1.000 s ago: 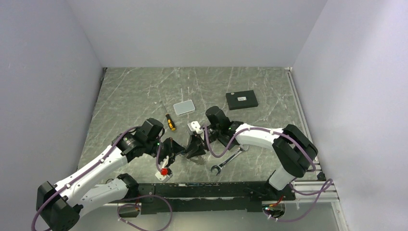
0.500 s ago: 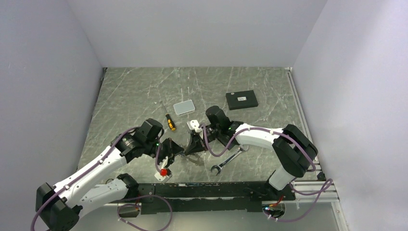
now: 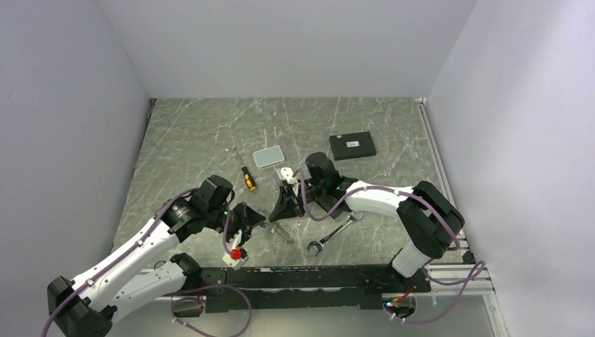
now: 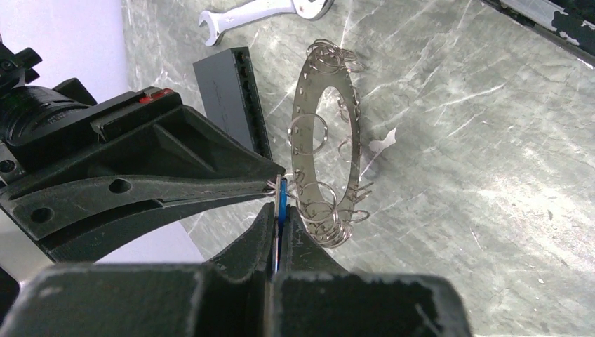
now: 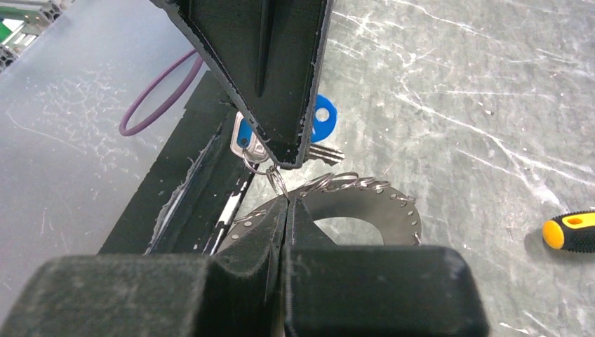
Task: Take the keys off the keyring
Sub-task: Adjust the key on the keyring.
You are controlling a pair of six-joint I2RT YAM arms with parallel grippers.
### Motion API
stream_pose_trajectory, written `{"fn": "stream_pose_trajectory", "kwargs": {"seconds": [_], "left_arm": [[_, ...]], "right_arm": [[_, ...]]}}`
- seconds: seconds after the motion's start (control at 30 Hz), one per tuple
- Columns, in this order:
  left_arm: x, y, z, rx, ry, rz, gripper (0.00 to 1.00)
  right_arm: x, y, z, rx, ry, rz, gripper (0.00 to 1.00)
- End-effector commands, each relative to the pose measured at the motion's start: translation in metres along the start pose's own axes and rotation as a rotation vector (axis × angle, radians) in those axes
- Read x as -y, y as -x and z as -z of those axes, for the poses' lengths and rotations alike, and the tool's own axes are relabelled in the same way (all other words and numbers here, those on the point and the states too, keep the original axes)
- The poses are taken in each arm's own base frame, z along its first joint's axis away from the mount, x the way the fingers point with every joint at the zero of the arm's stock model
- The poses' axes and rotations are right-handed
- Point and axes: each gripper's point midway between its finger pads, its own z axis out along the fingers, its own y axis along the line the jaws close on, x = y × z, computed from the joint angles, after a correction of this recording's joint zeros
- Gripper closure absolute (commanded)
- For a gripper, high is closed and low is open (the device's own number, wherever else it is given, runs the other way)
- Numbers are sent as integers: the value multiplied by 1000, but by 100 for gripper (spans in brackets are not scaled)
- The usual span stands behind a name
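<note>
Now the two grippers meet tip to tip at about 6 o'clock on the marbled table [image 3: 210, 133], close to its near edge. The left gripper [image 4: 279, 214] is pinched fully together on the blue-tagged key [image 4: 281, 200], whose blue head stands edge-on between its fingers. The right gripper [image 5: 288, 202] is likewise squeezed closed, its tips nipping a small split ring [image 5: 276, 179] just beside that key. The keyring [image 4: 330, 140], a flat perforated metal ring hung with many small wire loops, stands on edge directly beyond both sets of fingertips; whether its lower rim touches the table cannot be told. From the right wrist view, the round blue tag and a grey key blade show at 3 o'clock of the left fingers. In the overhead view an open-ended wrench [image 3: 330, 237] lies at 4 o'clock of the keyring, near but apart from it. A screwdriver [image 3: 248, 178] with an orange and black handle lies at 11 o'clock, a grey pad [image 3: 268, 156] at 12 o'clock beyond it, and a black rectangle [image 3: 352, 146] sits well apart at 1 o'clock.
</note>
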Motion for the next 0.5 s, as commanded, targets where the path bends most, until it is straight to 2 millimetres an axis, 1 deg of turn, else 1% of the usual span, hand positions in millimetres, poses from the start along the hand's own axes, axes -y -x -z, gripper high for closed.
{"fn": "stream_pose_trajectory", "kwargs": {"seconds": [0.0, 0.17, 0.33, 0.47], "left_arm": [[8, 11, 0, 41, -17, 10, 100], [9, 7, -1, 22, -11, 25, 100], [12, 3, -5, 3, 13, -16, 100], [11, -1, -7, -6, 23, 4, 100]], "right_arm": [[3, 24, 11, 69, -30, 36, 100], [4, 26, 21, 106, -50, 8, 100], [4, 33, 23, 133, -53, -22, 100], [4, 34, 23, 157, -60, -79, 100]]}}
